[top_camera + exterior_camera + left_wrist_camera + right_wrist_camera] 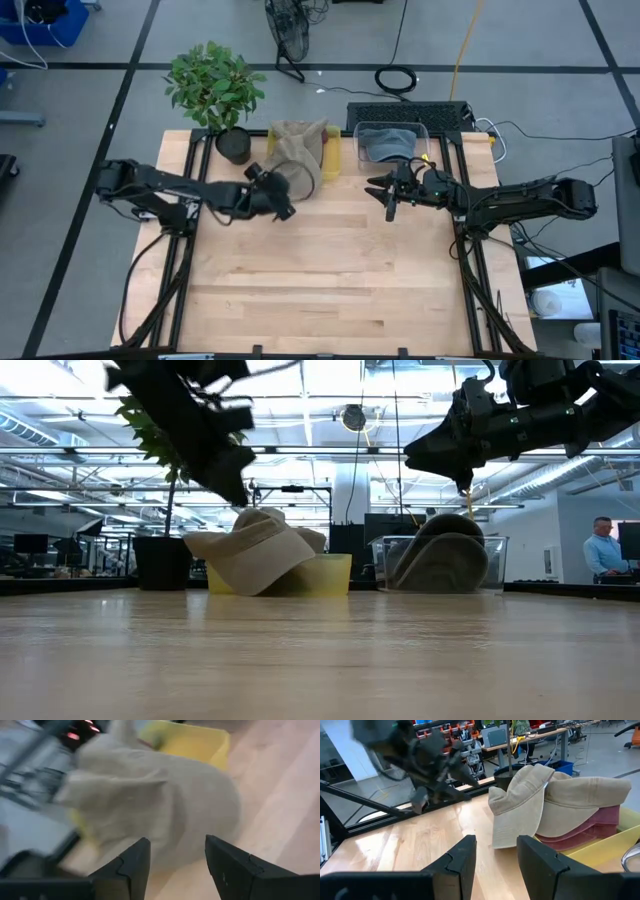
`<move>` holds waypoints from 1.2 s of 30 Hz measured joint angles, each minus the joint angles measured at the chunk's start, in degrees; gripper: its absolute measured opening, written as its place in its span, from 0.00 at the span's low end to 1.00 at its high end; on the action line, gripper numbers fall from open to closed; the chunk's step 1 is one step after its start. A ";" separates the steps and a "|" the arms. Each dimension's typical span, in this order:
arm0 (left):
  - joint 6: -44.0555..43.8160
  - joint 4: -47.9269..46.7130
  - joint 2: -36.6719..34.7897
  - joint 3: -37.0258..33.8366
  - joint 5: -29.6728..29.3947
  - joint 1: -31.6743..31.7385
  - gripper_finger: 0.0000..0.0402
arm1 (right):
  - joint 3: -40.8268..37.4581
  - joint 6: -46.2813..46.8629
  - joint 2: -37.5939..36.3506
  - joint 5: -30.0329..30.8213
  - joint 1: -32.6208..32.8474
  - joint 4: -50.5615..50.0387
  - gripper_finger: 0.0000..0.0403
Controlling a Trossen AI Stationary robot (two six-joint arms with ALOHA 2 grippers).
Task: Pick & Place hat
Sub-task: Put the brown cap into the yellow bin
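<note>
A beige hat (298,160) lies half out of a yellow bin (331,152), its lower edge on the table; it also shows in the low view (255,552). More hats, beige (585,800) and red (592,827), are stacked in the bin. A grey hat (388,146) sits in a clear bin (428,135). My left gripper (284,198) is open, just off the beige hat's near edge (165,805) and well above the table. My right gripper (390,197) is open and empty, raised above the table in front of the clear bin.
A potted plant (218,92) stands at the table's far left, close beside the yellow bin. Bare wood (330,280) fills the middle and near part of the table. A person (603,550) stands in the room behind.
</note>
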 joint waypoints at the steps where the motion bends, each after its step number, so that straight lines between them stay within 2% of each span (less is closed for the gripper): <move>1: 1.30 1.92 0.78 0.04 2.95 1.53 0.48 | 0.00 0.00 0.00 0.00 0.00 0.02 0.32; 3: 4.44 4.09 2.40 0.02 6.57 4.03 0.48 | 0.00 -0.02 0.00 0.00 0.00 0.02 0.32; 10: 9.17 12.43 8.27 0.02 7.09 9.77 0.48 | 0.00 -0.76 0.00 0.01 0.00 -0.29 0.32; 16: 9.46 12.02 10.83 0.02 7.61 12.57 0.46 | 0.00 -1.53 0.00 0.02 0.00 -0.48 0.32; 19: 9.47 12.01 11.04 0.02 8.27 12.76 0.37 | 0.00 -1.49 0.00 0.02 0.00 -0.52 0.32; 25: 10.56 12.29 11.12 0.02 8.41 12.80 0.05 | 0.00 -1.40 0.00 0.02 0.00 -0.72 0.32; 36: 13.71 13.49 9.62 0.00 7.18 11.15 0.03 | 0.00 -1.53 0.00 0.02 0.00 -1.44 0.32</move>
